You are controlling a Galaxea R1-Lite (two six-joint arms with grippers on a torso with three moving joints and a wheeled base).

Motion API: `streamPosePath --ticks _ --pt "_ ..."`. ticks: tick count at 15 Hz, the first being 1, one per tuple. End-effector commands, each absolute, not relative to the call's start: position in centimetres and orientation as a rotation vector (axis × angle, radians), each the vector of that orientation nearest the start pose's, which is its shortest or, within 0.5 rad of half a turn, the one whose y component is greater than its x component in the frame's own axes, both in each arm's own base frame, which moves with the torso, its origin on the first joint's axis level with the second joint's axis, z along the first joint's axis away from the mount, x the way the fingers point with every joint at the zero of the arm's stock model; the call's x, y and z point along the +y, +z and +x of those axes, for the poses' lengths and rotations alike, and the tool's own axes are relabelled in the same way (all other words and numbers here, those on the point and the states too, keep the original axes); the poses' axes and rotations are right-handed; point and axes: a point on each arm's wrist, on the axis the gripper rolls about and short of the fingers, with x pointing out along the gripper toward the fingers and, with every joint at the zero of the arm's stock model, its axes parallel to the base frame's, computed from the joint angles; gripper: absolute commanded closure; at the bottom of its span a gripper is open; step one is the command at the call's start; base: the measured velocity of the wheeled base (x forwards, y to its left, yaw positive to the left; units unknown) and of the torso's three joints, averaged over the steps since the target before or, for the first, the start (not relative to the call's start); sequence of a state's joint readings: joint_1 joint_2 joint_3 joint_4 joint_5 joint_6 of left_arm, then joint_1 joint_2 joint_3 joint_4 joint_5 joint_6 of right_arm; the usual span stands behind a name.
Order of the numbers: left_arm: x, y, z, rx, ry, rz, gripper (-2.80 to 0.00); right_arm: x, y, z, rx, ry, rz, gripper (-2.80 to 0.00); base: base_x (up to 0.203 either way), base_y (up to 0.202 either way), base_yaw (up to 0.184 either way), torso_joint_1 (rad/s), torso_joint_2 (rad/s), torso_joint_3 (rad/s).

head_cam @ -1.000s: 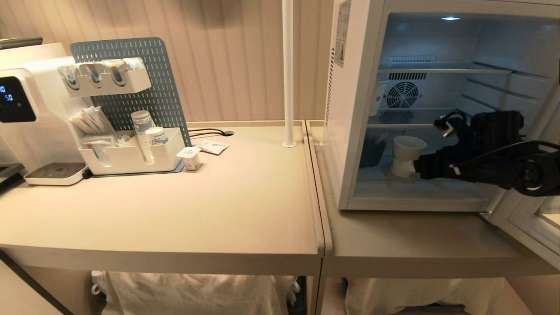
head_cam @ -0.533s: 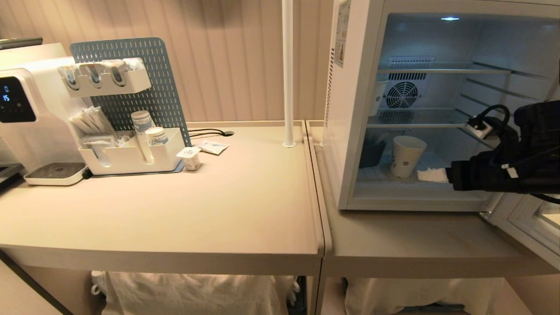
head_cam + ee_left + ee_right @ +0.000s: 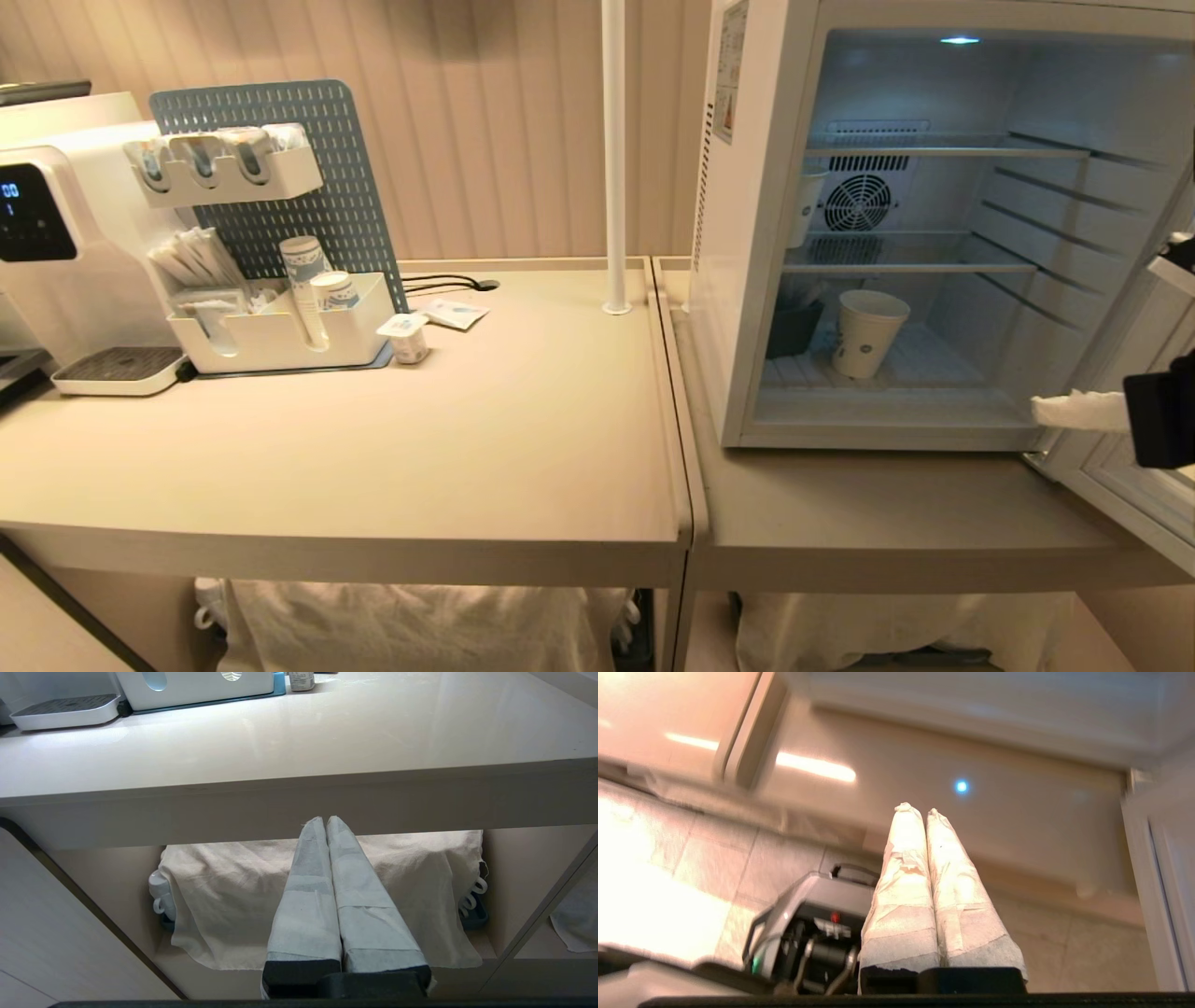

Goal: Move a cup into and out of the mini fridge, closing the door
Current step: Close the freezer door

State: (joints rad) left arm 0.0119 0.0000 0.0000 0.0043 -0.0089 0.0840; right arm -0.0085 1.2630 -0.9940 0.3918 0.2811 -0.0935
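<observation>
Cup (image 3: 868,332) stood upright inside mini fridge (image 3: 747,233), door (image 3: 1120,467) ajar; right gripper (image 3: 1038,409) pinched together, empty, outside; left gripper (image 3: 325,820) likewise.

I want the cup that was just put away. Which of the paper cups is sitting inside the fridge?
The white cup standing upright on the mini fridge floor; the blue-patterned cups are stacked in the white organizer on the table.

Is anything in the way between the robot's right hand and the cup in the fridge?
Nothing visible. The cup stands beside a dark container on the mini fridge floor, the door is open, and the shut right gripper is at the opening.
</observation>
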Motion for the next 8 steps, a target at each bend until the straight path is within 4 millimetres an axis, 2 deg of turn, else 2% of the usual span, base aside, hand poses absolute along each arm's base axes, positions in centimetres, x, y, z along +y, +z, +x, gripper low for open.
streamPosePath --ticks 1,4,6,8 --pt "0.0 7.5 -2.3 0.005 0.004 0.084 0.00 0.5 26.7 12.8 0.589 0.297 -0.016 0.00 0.000 0.000 0.000 0.000 0.00 0.000" --pt "0.0 7.5 -2.3 0.005 0.004 0.084 0.00 0.5 26.8 6.7 0.531 0.250 -0.064 0.00 0.000 0.000 0.000 0.000 0.00 0.000" --pt "0.0 7.5 -2.3 0.005 0.004 0.084 0.00 0.3 24.8 3.1 0.499 0.176 -0.123 0.00 0.000 0.000 0.000 0.000 0.00 0.000" --pt "0.0 7.5 -2.3 0.005 0.003 0.084 0.00 0.2 21.4 -0.2 0.475 0.159 -0.150 0.00 0.000 0.000 0.000 0.000 0.00 0.000"
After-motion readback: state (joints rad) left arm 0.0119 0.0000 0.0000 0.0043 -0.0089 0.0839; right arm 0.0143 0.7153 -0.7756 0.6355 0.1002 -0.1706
